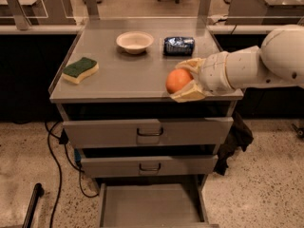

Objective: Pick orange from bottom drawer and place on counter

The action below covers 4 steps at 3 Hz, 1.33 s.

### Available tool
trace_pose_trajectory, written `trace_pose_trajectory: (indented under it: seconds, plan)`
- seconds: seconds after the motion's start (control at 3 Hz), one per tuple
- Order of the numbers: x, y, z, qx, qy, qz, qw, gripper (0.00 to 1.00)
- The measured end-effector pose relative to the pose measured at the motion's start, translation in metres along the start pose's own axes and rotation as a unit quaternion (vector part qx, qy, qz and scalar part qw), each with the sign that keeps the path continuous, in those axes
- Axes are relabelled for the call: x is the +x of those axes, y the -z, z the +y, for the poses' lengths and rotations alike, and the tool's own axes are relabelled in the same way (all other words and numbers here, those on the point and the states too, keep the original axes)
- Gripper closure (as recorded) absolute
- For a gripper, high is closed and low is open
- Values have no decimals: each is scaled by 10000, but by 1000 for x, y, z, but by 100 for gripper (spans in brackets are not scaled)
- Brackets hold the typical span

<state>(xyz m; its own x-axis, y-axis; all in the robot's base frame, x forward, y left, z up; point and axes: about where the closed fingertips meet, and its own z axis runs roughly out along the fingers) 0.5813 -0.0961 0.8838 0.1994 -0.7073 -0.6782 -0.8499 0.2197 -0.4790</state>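
Note:
My gripper (pixel 183 81) is shut on the orange (pixel 178 80), a small round orange fruit held between its cream fingers (pixel 189 93). It hangs over the front right part of the counter (pixel 123 75), just above the grey top near its front edge. My white arm comes in from the right. The bottom drawer (pixel 149 205) is pulled open at the foot of the cabinet, and its flat grey tray holds nothing that I can see.
On the counter stand a cream bowl (pixel 135 42) at the back, a dark blue packet (pixel 179 45) beside it, and a green and yellow sponge (pixel 80 70) at the left. The two upper drawers (pixel 147 132) are shut. Cables (pixel 57 160) hang at the cabinet's left.

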Motion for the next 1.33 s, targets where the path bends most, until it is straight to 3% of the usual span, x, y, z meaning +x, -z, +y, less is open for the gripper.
trace_pose_trajectory:
  seconds: [0.67, 1.33]
  plan:
    - [3, -25, -47, -44, -402, -61, 9992, 100]
    - [-1, -50, -77, 7, -772, -401, 9962, 100]
